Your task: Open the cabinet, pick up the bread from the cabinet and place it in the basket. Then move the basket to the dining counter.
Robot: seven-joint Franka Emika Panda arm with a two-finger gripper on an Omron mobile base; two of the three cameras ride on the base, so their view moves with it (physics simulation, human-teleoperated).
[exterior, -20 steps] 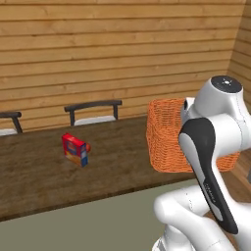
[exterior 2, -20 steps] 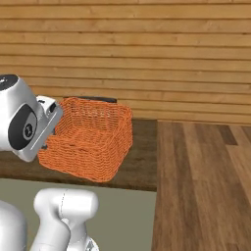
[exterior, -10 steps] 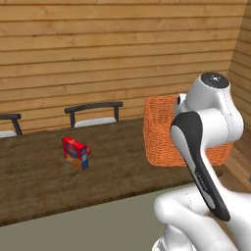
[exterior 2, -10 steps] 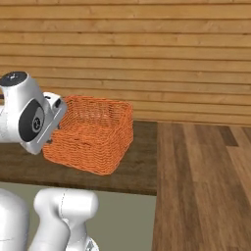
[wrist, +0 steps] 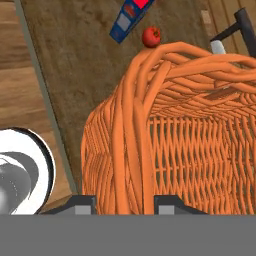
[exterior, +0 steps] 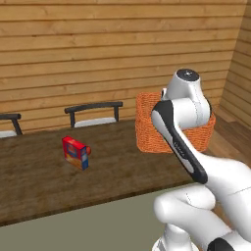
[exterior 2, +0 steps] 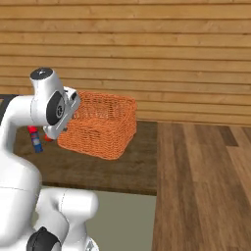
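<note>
1. While the gripper [wrist: 122, 205] clamps its near rim, the basket [exterior 2: 100, 125] sits upright above the dining counter [exterior: 49, 171], near its right end.
2. Its long axis runs roughly along the counter's length.
3. Whether its base touches, I cannot tell.

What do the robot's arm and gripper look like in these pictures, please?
The arm is glossy white with rounded, bulbous links, a dark grey cap on its top joint and a long black strip along one link. The gripper ends in two small dark finger tips with pale grey pads.
</note>
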